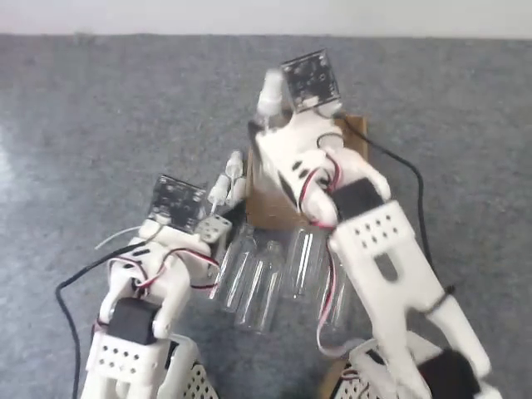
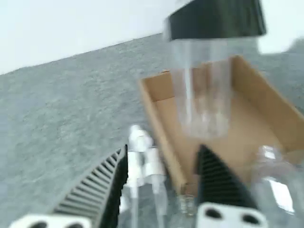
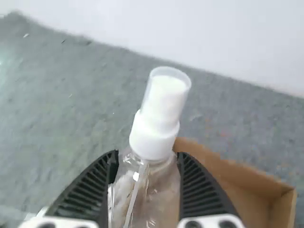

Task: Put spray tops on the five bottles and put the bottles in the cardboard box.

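Two arms crowd one corner of the grey carpeted worktop (image 1: 100, 125), and the closeness is itself a risk. At left, the left pincer (image 2: 163, 149) stands wide and holds nothing, hanging over a cluster of white plastic spray tops (image 2: 141, 147) that lie just beside the box wall. Closing there could catch two tops at once or push them against the cardboard. In the middle, what look like four clear uncapped plastic bottles (image 1: 264, 287) lie side by side, though their overlap makes the count uncertain. They look ready to roll if nudged by either arm. At right, the right pincer (image 3: 147, 159) is clamped on the shoulder of a clear plastic bottle with a white spray top (image 3: 154, 137), held upright above the shallow brown cardboard box (image 3: 237, 173). Released from that height, or too near the rim, it could topple out over the low wall. A loosely seated top might also jolt free.
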Robot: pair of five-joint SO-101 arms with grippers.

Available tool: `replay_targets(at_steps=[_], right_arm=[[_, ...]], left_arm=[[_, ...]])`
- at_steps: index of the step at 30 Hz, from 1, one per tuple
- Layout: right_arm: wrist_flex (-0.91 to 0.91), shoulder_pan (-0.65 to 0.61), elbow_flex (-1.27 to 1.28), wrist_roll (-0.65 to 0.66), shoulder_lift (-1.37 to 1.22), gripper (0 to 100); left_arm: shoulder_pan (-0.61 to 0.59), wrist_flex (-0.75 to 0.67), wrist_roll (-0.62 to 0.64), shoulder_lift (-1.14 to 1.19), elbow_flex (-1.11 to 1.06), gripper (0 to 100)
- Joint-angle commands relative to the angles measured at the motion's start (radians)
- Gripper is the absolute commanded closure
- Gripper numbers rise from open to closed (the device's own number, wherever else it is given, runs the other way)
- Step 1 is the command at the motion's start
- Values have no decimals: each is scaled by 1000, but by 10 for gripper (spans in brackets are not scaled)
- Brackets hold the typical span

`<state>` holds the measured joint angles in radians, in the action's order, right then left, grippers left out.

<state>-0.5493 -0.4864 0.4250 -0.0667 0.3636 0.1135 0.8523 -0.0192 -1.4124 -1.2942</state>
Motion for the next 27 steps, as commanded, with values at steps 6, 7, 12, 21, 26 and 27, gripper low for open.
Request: replay_targets(at_steps=[6, 7, 12, 21, 26, 27], right_arm=[[398, 73, -9, 17, -275, 993], [423, 73, -9, 17, -302, 993], [512, 73, -9, 20, -400, 993], [716, 94, 72, 117, -456, 994], [866, 97, 140, 117, -466, 994], [877, 96, 140, 117, -475, 994]], left_arm=[[-155, -9, 57, 6, 58, 989], [-155, -9, 52, 6, 58, 989], [-150, -9, 54, 6, 58, 989], [-149, -9, 54, 6, 56, 989], [-149, -9, 54, 6, 54, 989], [-149, -9, 54, 6, 54, 989]])
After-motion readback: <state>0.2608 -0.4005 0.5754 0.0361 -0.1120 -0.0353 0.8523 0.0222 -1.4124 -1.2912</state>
